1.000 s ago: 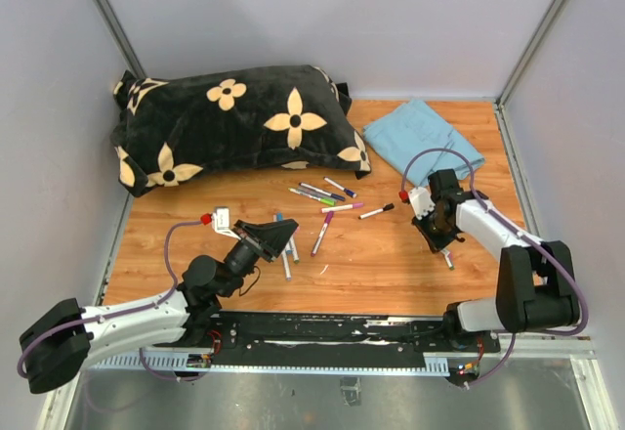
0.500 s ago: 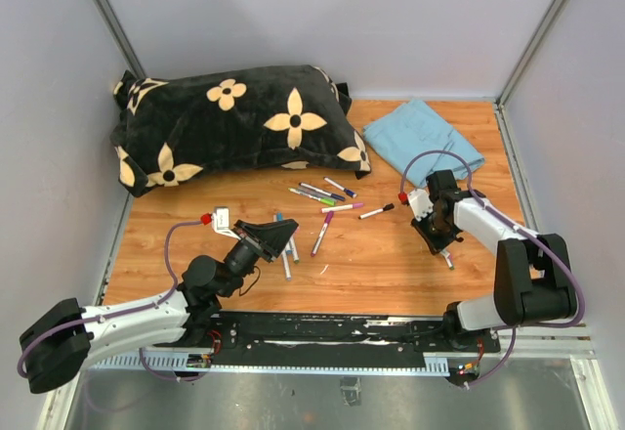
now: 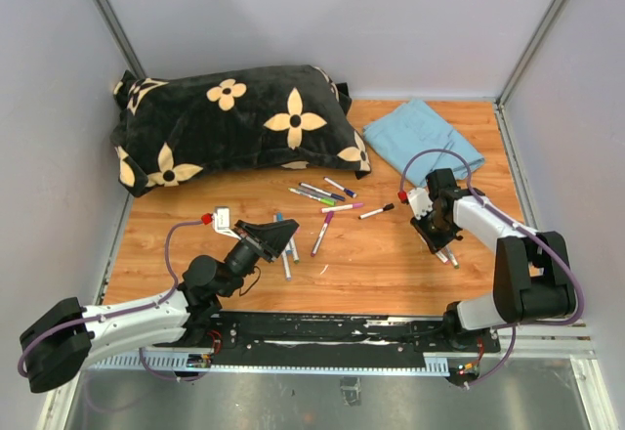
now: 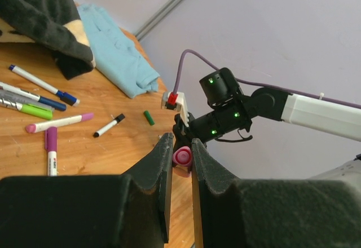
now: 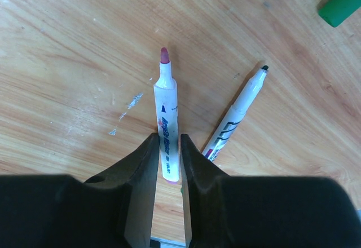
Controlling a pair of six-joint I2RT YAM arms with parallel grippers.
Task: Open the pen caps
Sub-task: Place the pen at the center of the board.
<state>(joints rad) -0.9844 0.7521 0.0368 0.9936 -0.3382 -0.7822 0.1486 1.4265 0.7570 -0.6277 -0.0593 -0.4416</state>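
Left gripper (image 4: 180, 143): closed on the pink cap (image 4: 181, 158), pinched between the fingertips and held up off the table (image 3: 381, 274).
Right gripper (image 5: 167, 138): low over the table, with its fingers close on either side of the bare pink pen (image 5: 165, 98). I cannot tell whether they pinch the barrel or only flank it.
Caps: one is in the left gripper. A loose green cap (image 4: 148, 117) lies on the wood near the right arm. The rest sit on the capped pens (image 3: 322, 195) scattered mid-table, in front of the pillow (image 3: 234, 117).
Bare pens: the pink pen and a black-tipped pen (image 5: 240, 113) lie side by side, splayed apart at the tips.
Feel: a cap is likely tiny, very light, and made of hard, smooth plastic — slippery, and prone to roll once it is set down.
Fit: probably a snug press fit, so it should want a straight pull along the barrel rather than a bend.
Where to hold: across the cap's round sides at mid-length, with the other fingers on the barrel just behind it.
Risk: a grip too near the cap's end may squirt it out — and a pen lying flat leaves little room for fingers beneath it.
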